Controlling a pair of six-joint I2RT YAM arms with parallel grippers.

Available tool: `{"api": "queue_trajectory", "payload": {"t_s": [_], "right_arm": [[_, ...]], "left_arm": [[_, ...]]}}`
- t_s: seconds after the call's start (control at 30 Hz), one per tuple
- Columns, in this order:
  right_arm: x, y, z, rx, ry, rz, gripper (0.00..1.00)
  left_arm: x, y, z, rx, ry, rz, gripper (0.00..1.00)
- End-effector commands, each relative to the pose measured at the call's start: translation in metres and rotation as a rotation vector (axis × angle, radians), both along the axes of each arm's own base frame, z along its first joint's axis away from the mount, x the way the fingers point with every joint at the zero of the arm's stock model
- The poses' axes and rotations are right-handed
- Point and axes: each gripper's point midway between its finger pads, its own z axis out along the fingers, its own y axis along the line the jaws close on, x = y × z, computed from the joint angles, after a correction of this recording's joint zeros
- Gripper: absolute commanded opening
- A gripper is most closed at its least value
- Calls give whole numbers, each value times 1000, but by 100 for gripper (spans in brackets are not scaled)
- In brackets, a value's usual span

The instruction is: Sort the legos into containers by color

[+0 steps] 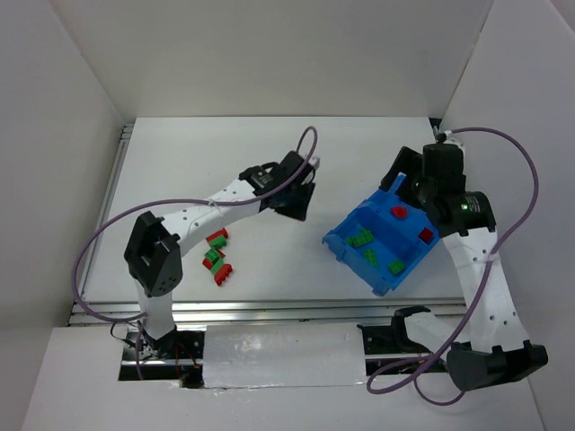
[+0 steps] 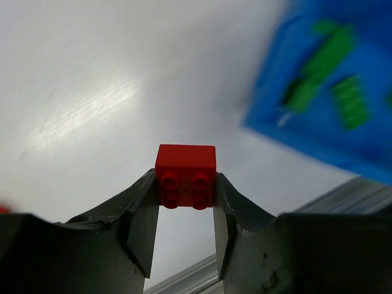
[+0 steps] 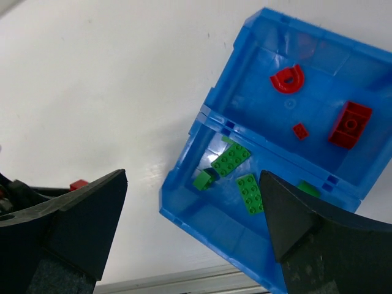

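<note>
The red brick (image 2: 185, 160) sits clamped between both fingers of the left gripper (image 2: 185, 181), studs facing the wrist camera. This gripper is positioned over the tabletop (image 1: 269, 153), between the loose legos (image 1: 216, 255) and the blue bin (image 1: 340, 244). The loose legos, red and green, lie clustered near the left arm. The bin rests at an angle at the right; one compartment holds green legos (image 3: 231, 160), the other red legos (image 3: 350, 124). The right gripper (image 3: 193, 179) hovers above the bin, jaws spread wide, holding nothing.
</note>
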Motion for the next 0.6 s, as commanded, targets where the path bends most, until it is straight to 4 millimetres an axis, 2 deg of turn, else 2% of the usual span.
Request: {"api": "queue_trajectory", "payload": {"t_s": [0.0,0.03,0.07,0.1,0.13,0.17,0.2,0.23,0.27,0.3,0.37,0.43,0.47,0.5,0.57], "right_arm": [[-22,-15,48,20,-131,-90,96],[-29,-21,54,19,-153,-128,96],[-39,-32,67,11,-206,-183,96],[-45,-37,74,9,-230,-208,96],[-51,-40,79,7,-241,-224,96],[-59,-40,93,20,-282,-221,96],[-64,-40,96,23,-279,-216,96],[-67,-38,100,31,-282,-207,96],[-72,-37,109,44,-303,-202,96],[-76,-37,111,46,-304,-196,96],[-82,-35,115,51,-314,-181,96],[-87,-32,119,61,-319,-160,96],[-88,-29,120,68,-320,-148,96],[-90,-25,120,79,-313,-129,96],[-94,-23,124,89,-323,-114,95]], "left_arm": [[22,-69,76,-212,-127,-129,1],[31,-89,66,-236,-116,-154,1],[36,-104,71,-270,-122,-174,0],[46,-127,103,-345,-178,-197,0],[49,-148,80,-357,-134,-234,0],[51,-165,89,-403,-151,-246,2],[57,-187,96,-465,-163,-276,3],[60,-198,102,-511,-170,-286,5],[65,-213,118,-598,-204,-283,10],[67,-221,115,-635,-205,-286,13],[71,-238,130,-754,-240,-298,20],[69,-252,130,-803,-247,-310,23],[71,-259,145,-844,-291,-322,24],[72,-267,136,-846,-293,-327,25],[71,-279,147,-882,-331,-328,29]]}}
